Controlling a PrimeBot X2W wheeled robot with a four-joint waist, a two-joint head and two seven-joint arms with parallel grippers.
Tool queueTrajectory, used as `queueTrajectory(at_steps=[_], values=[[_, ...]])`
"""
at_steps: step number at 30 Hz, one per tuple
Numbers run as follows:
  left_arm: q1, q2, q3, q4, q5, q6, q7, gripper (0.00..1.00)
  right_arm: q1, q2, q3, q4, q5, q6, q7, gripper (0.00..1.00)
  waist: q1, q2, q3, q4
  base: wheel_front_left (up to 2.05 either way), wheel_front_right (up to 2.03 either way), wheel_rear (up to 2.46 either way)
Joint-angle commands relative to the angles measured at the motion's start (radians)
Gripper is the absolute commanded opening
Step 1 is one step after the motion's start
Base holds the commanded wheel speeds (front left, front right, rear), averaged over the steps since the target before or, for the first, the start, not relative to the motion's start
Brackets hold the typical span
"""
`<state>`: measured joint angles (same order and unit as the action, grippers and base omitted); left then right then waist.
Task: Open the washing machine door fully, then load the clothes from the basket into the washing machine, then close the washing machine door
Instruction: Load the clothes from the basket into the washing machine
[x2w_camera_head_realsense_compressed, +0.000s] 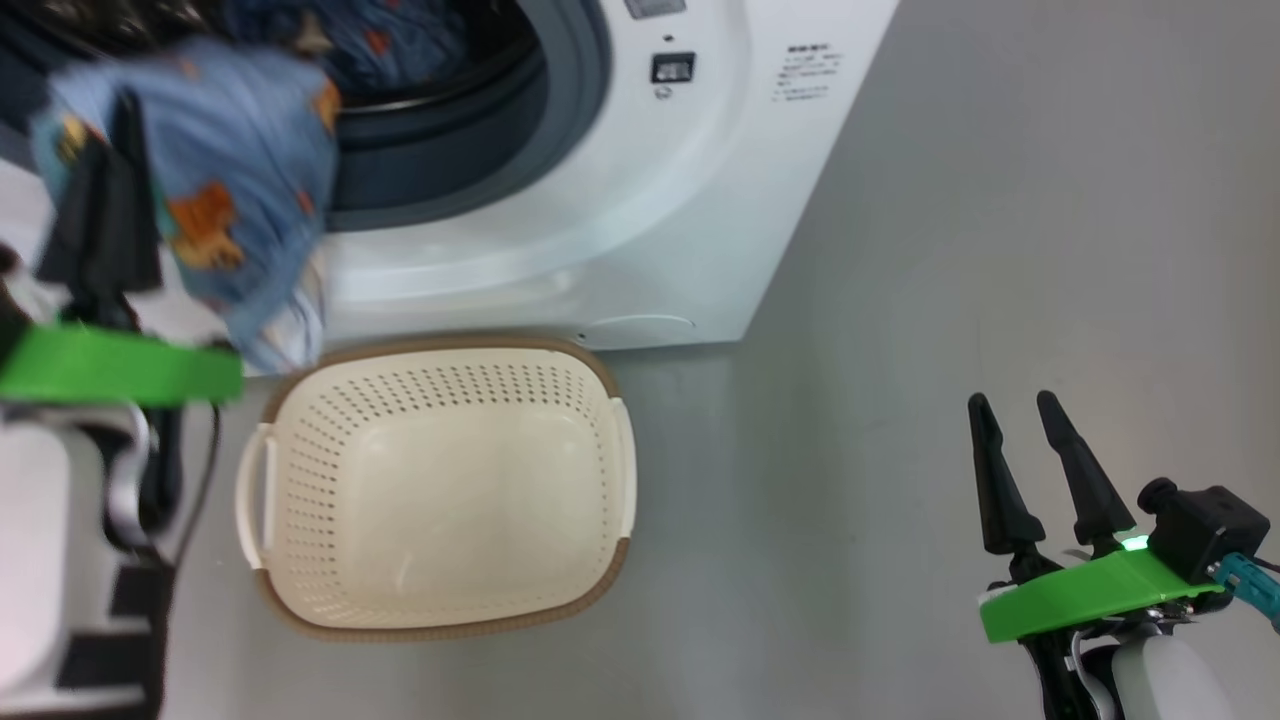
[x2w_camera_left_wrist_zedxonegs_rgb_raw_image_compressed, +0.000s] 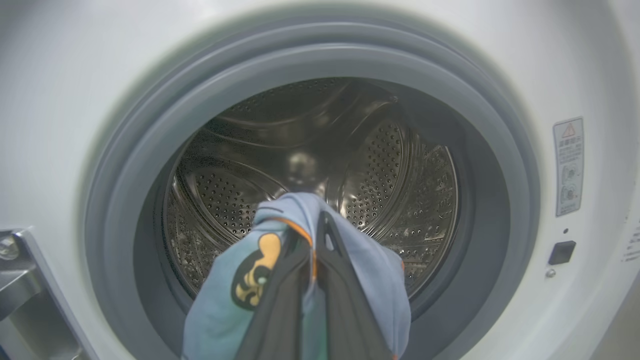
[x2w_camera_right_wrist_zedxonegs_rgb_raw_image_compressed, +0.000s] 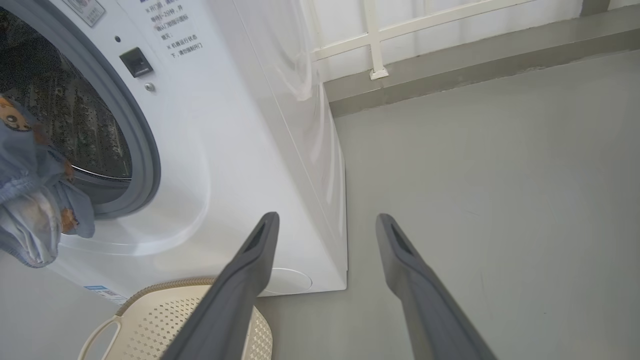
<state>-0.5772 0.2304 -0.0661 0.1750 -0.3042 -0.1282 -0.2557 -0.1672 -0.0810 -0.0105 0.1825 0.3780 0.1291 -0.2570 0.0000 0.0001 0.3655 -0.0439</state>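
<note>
**Left gripper** (x2w_camera_left_wrist_zedxonegs_rgb_raw_image_compressed: 312, 227): jaws together, clamped on the clothes (x2w_camera_left_wrist_zedxonegs_rgb_raw_image_compressed: 225, 305). The light blue printed garment is pinched between the two fingers and drapes down on both sides of them. Its trailing end hangs below the jaws, just above the far left corner of the basket (x2w_camera_head_realsense_compressed: 440, 400). The basket stands on the floor (x2w_camera_head_realsense_compressed: 950, 250), below the jaws and close against the front of the washing machine (x2w_camera_head_realsense_compressed: 650, 230). Directly ahead of the fingertips is the round loading opening. The grey gasket (x2w_camera_left_wrist_zedxonegs_rgb_raw_image_compressed: 150, 150) rings it, and the perforated steel drum (x2w_camera_left_wrist_zedxonegs_rgb_raw_image_compressed: 385, 165) lies beyond.

**Right gripper** (x2w_camera_head_realsense_compressed: 1012, 400): jaws wide apart, with bare floor between them. The basket lies to the left of these jaws, well apart from them. The machine's front corner stands ahead of them and to the left.
</note>
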Motion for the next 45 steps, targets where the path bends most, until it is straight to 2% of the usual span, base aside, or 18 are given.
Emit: queueTrajectory(at_steps=[1,11,16,22,28,36,38,39,41,45], values=[[-0.079,0.052,0.025,0.008,0.005,-0.003,-0.006,0.0,-0.021,0.005,0.029,-0.027,-0.009,0.002,-0.005,1.0,0.0,-0.0001,0.051,-0.047,0.0,0.0,0.0],[-0.318,0.094,-0.01,0.32,-0.036,-0.003,-0.006,0.0,-0.063,0.026,0.043,-0.04,-0.001,0.002,-0.005,1.0,0.0,-0.0001,0.134,-0.127,0.0,0.0,0.0],[-0.402,0.111,-0.025,0.451,-0.038,-0.003,-0.006,0.0,-0.076,0.03,0.053,-0.043,0.003,0.002,-0.005,1.0,0.0,-0.0001,0.162,-0.159,0.0,0.0,0.0],[-0.507,0.159,-0.058,0.567,-0.032,-0.003,-0.006,0.0,-0.091,0.03,0.079,-0.046,0.028,0.002,-0.005,1.0,0.0,-0.0001,0.185,-0.207,0.0,0.0,0.0],[-0.596,0.188,-0.059,0.56,-0.003,-0.003,-0.006,0.0,-0.107,0.031,0.088,-0.051,0.046,0.002,-0.005,1.0,0.0,-0.0001,0.212,-0.235,0.0,0.0,0.0],[-0.646,0.188,0.077,0.338,0.072,-0.002,-0.006,0.0,-0.123,0.031,0.098,-0.064,0.067,0.002,-0.005,1.0,0.0,-0.0001,0.255,-0.253,0.0,0.0,0.0],[-0.625,0.177,0.098,0.345,0.067,-0.002,-0.006,0.0,-0.126,0.031,0.097,-0.065,0.07,0.002,-0.005,1.0,0.0,-0.0001,0.26,-0.252,0.0,0.0,0.0],[-0.614,0.177,0.096,0.359,0.07,-0.002,-0.006,0.22,-0.126,0.031,0.096,-0.065,0.07,0.002,-0.005,1.0,0.0,-0.0001,0.261,-0.251,0.0,0.0,0.0],[-0.595,0.173,0.097,0.413,0.069,-0.002,-0.006,0.98,-0.126,0.031,0.097,-0.064,0.072,0.002,-0.005,1.0,0.0,-0.0001,0.262,-0.248,0.0,0.0,0.0],[-0.579,0.168,0.095,0.48,0.065,-0.002,-0.006,1.0,-0.131,0.031,0.099,-0.062,0.073,0.002,-0.005,1.0,0.0,-0.0001,0.262,-0.239,0.0,0.0,0.0]])
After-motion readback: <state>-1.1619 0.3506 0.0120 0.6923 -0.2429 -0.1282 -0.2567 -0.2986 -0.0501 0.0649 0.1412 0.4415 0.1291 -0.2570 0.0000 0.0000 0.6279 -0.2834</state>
